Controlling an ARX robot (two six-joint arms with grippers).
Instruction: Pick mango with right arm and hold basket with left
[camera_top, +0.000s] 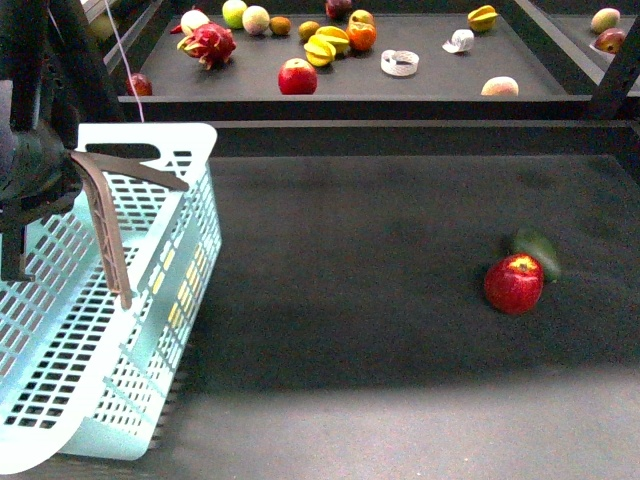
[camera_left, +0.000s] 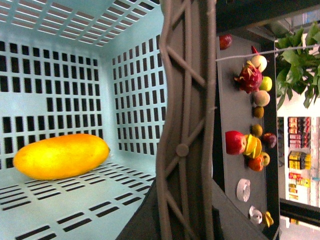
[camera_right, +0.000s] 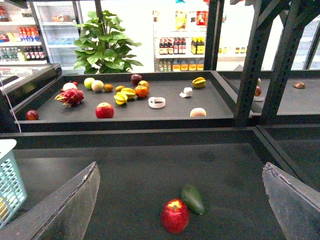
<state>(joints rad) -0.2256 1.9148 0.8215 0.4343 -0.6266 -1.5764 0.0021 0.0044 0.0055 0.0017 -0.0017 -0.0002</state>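
Your mango (camera_left: 61, 156) already lies inside the pale turquoise basket (camera_top: 180, 215), resting on its slotted floor against a side wall, as the left wrist view shows. The basket itself sits tipped at the table's near left corner, one grey-brown swing handle (camera_top: 105, 225) held across its open mouth. Your left arm (camera_top: 35, 170) is at the basket's rim, its fingers clamped on the handle. The right gripper (camera_right: 180, 200) points forward with its jaws spread wide and nothing between them, short of the red apple (camera_top: 514, 283) and the dark green fruit (camera_top: 538, 250), which lie touching toward the table's right edge, well apart from the basket. By the look of it, the picking step is done and only the holding remains. Should you handle the mango again, expect a smooth, waxy skin that may slip and flesh that bruises under a hard pinch; it looks moderately heavy for its size. Take it across the middle of its long body, jaws square to the short axis, with gentle pressure. The basket is probably light and somewhat flexible, so keep your grip on the handle.
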